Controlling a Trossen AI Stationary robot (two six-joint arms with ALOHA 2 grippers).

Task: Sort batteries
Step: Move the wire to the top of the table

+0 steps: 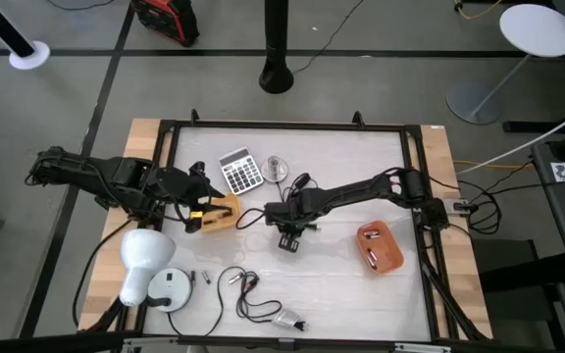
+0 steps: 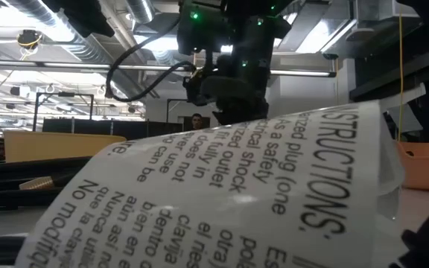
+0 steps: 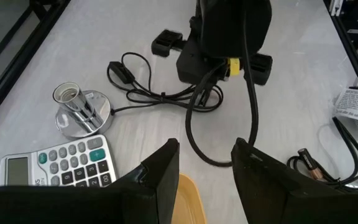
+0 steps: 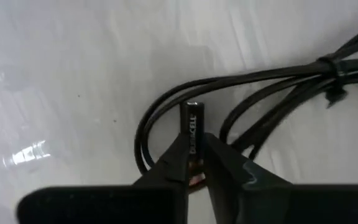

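Observation:
My right gripper (image 4: 192, 148) hangs over the table's middle (image 1: 288, 233), just opening above a black Duracell battery (image 4: 191, 121) by a loop of black cable (image 4: 166, 106). An orange tray (image 1: 381, 246) to its right holds other batteries (image 1: 371, 253). Two more small batteries (image 1: 204, 278) lie on the table near the front. My left gripper (image 3: 205, 163) is open and holds nothing. It sits over the tan tray (image 1: 222, 212) at the table's left. My right gripper does not hold the battery, which is beneath its two fingertips (image 4: 219, 155). The battery's silvery end (image 4: 191, 104) shows past the fingers. Whether that end touches the table I cannot tell.
A calculator (image 1: 240, 172) and a silver lamp socket on a round base (image 1: 276, 169) stand toward the far side. A white lamp (image 1: 145, 260) and coiled black cables (image 1: 253, 294) with a printed tag (image 2: 222, 193) fill the near left. The tag blocks most of the low view.

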